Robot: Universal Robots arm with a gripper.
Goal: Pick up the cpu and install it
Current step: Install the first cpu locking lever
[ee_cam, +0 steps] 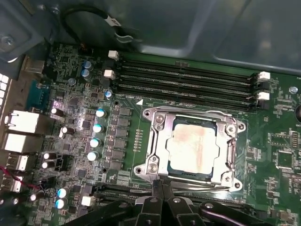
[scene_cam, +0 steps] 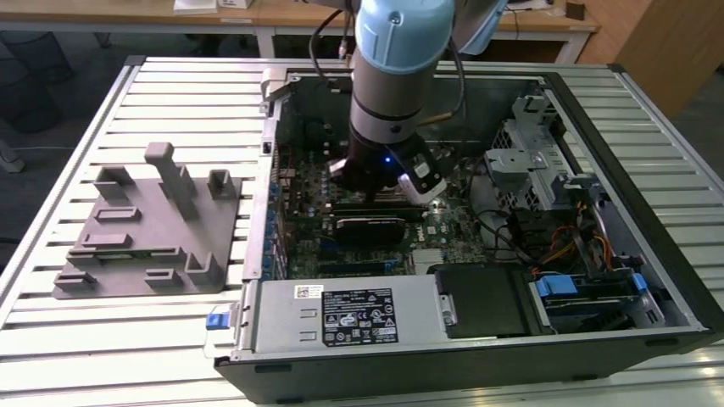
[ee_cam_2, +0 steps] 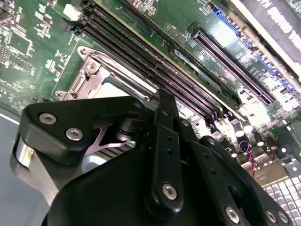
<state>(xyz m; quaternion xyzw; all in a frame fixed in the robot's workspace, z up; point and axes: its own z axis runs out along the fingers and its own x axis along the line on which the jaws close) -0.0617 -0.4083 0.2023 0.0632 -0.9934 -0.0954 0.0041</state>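
The cpu, a small square chip with a smudged silvery top, lies flat inside the metal socket frame on the green motherboard. My gripper hangs just above the board at the frame's edge, beside the cpu and not touching it. Its two black fingers are pressed together with nothing between them. In the exterior view the gripper reaches down into the open computer case. The second wrist view looks past the gripper's black linkage to a corner of the socket frame.
Memory slots run along the socket's far side, capacitors beside it. A grey fixture with upright posts stands on the slatted table at the exterior view's left. Inside the case are a black module, a power supply and drive bays.
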